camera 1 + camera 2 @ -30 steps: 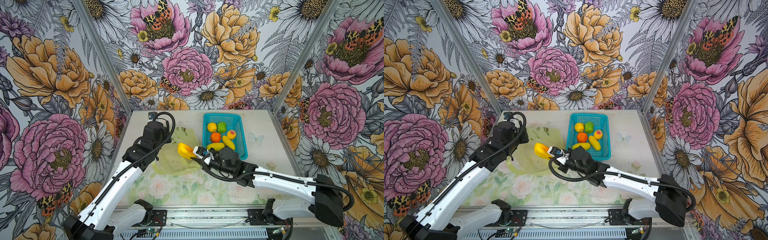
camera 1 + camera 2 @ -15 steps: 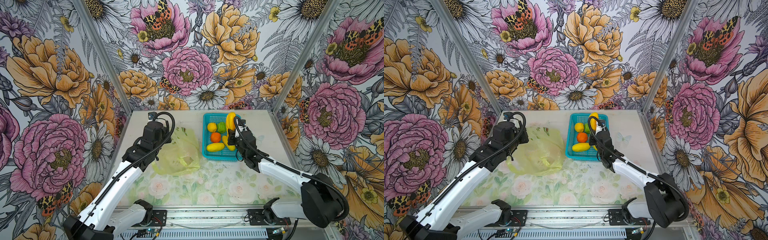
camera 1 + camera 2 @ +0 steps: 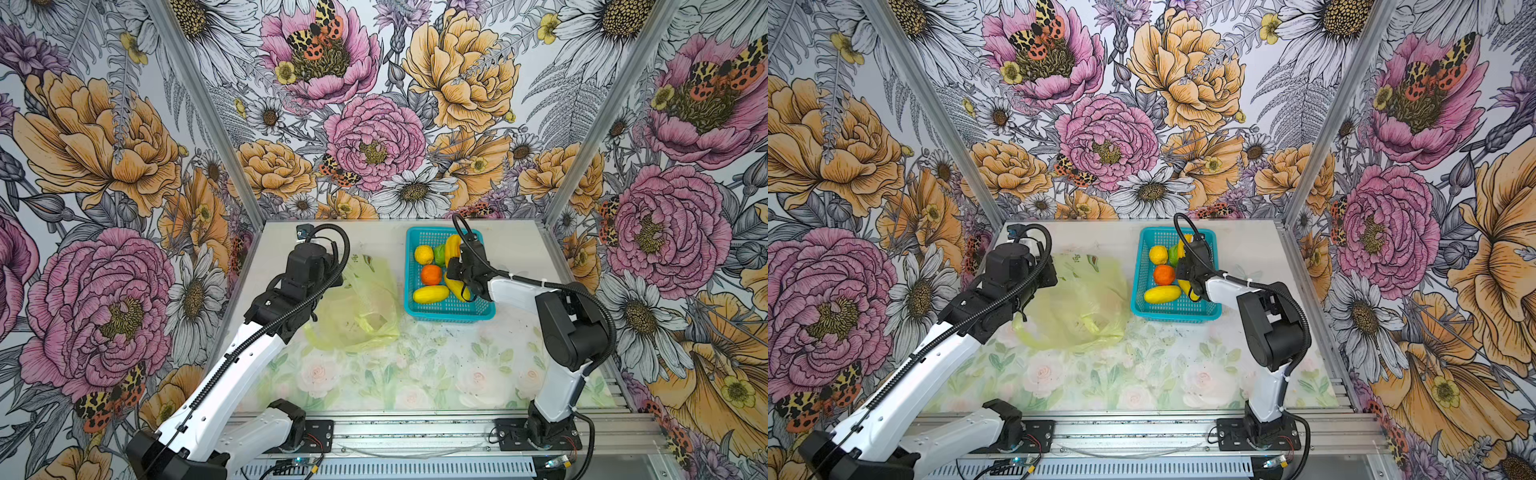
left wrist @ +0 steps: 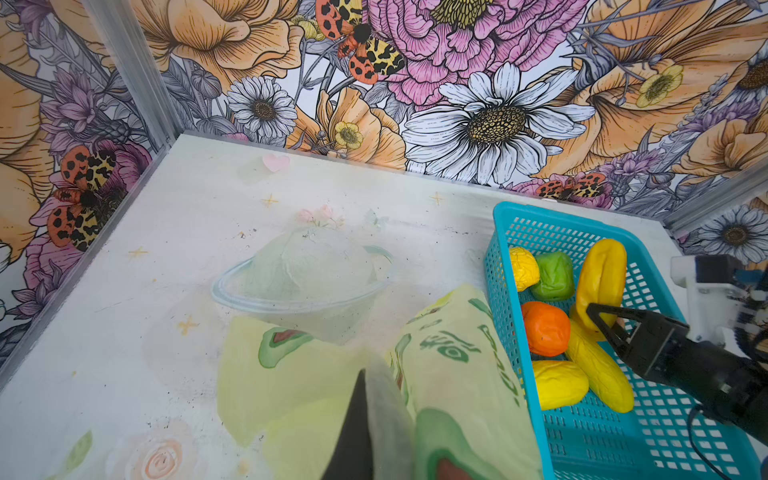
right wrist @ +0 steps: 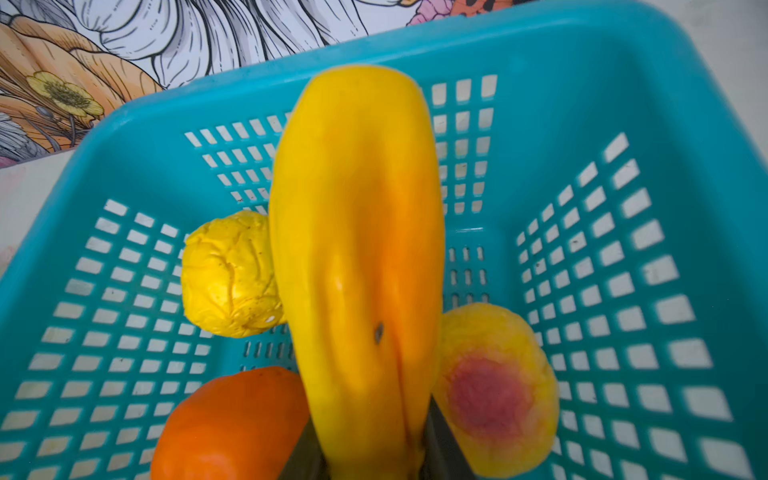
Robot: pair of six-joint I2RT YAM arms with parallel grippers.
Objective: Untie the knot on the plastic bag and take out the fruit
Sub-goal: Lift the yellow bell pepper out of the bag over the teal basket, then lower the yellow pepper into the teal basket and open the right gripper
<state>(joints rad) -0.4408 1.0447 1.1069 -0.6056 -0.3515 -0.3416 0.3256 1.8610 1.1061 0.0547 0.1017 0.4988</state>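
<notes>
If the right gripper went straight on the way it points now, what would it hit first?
Likely the turquoise basket: the long yellow fruit clamped in the right gripper leads, its tip aimed at the basket's far wall. Depth there is unclear.

Fruit carried to the basket
The right gripper (image 5: 370,434), clamped on a long yellow fruit (image 3: 453,249), has swung from beside the plastic bag (image 3: 365,307) toward 1 o'clock, over the 12 o'clock end of the turquoise basket (image 3: 451,316).

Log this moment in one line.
left jaws: shut on plastic bag | right jaws: shut on long yellow fruit, upright over basket | step: fruit not yet released
</notes>
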